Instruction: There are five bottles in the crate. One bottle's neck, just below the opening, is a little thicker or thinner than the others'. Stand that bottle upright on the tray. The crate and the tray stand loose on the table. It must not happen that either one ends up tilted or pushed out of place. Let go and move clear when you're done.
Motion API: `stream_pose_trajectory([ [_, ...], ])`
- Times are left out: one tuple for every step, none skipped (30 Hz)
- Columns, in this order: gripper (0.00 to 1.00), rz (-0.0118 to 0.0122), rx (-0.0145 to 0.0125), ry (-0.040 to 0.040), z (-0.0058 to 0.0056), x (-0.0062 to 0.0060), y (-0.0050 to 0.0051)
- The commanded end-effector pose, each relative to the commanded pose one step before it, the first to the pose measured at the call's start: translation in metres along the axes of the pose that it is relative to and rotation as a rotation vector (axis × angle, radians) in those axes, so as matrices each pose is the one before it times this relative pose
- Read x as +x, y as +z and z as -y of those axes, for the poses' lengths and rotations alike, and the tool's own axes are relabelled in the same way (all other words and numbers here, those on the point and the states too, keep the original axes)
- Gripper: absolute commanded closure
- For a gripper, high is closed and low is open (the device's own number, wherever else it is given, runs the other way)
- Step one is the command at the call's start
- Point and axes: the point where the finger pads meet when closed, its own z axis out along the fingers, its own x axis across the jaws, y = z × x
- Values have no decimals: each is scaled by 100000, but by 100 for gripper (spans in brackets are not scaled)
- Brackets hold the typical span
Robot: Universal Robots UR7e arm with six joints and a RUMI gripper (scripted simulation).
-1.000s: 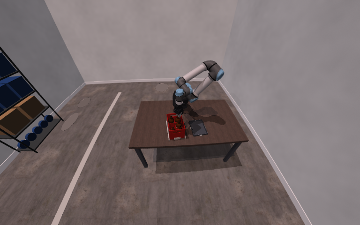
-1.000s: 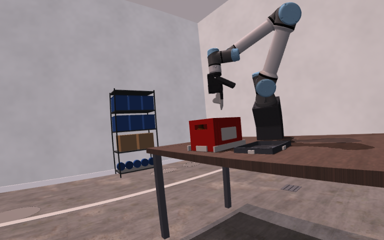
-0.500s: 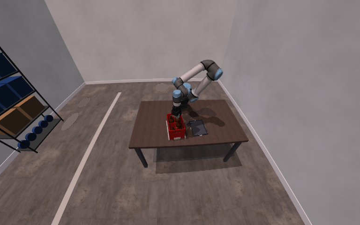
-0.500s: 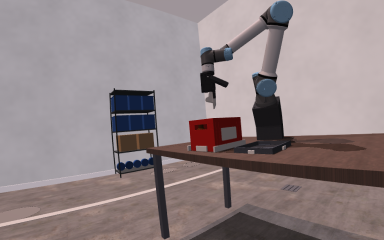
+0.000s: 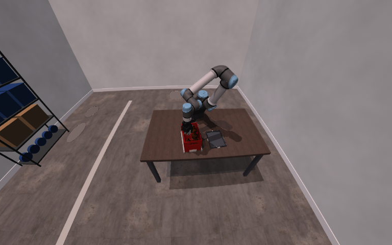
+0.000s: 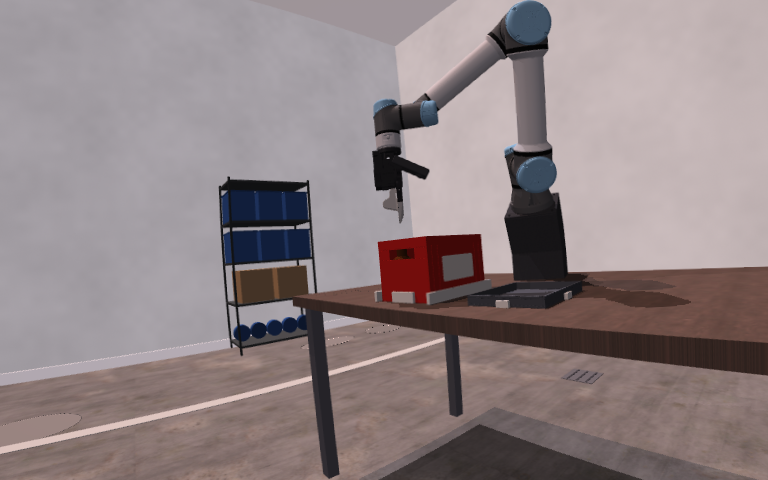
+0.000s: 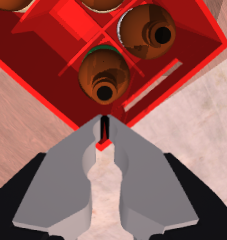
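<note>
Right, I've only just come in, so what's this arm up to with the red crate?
One robot arm hangs its gripper above the red crate on the table, fingers shut on nothing. In the wrist view the fingertips meet over the crate's corner, with a brown bottle standing in the nearest compartment and another beside it. The dark tray next to the crate holds no bottle, so no bottle has been moved over.

Bright red crate [image 6: 429, 262] with pale grey label panel and pale grey feet. Amber-brown bottles [image 7: 104, 75] inside — one ringed with green at the shoulder. Dark grey tray [image 6: 524, 295]. Dark brown wood-grain table [image 5: 167, 137]. Light grey gripper [image 7: 104, 131] fingers on black housing — white-and-grey arm with blue joint caps.
</note>
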Motion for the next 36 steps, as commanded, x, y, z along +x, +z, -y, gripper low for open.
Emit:
stream_pose_trajectory([
  [100,419,-561,-171,-688,133,-74],
  [100,0,0,0,0,0,0],
  [100,0,0,0,0,0,0],
  [100,0,0,0,0,0,0],
  [62,3,-91,111,-27,-42,-41],
  [62,4,-38,1,-7,-6,-19],
  [62,2,-25,-3,-4,-3,-12],
  [62,-7,25,8,19,-2,9],
  [62,-7,25,5,16,-1,9],
  [62,-5,19,5,11,-1,7],
  [62,-2,10,2,5,-1,4],
  [62,-1,1,-1,1,0,0],
  [62,0,0,-1,0,0,0],
  [62,0,0,0,0,0,0],
  [62,0,0,0,0,0,0],
  [62,0,0,0,0,0,0],
  [62,0,0,0,0,0,0],
  [62,0,0,0,0,0,0],
  [62,0,0,0,0,0,0],
  [62,0,0,0,0,0,0],
  [62,0,0,0,0,0,0],
  [62,0,0,0,0,0,0],
  [62,0,0,0,0,0,0],
  [62,0,0,0,0,0,0],
  [62,0,0,0,0,0,0],
  [62,0,0,0,0,0,0],
  [62,0,0,0,0,0,0],
  [62,0,0,0,0,0,0],
  [62,0,0,0,0,0,0],
  [62,0,0,0,0,0,0],
  [62,0,0,0,0,0,0],
  [62,0,0,0,0,0,0],
  [62,0,0,0,0,0,0],
  [62,0,0,0,0,0,0],
  [62,0,0,0,0,0,0],
  [62,0,0,0,0,0,0],
])
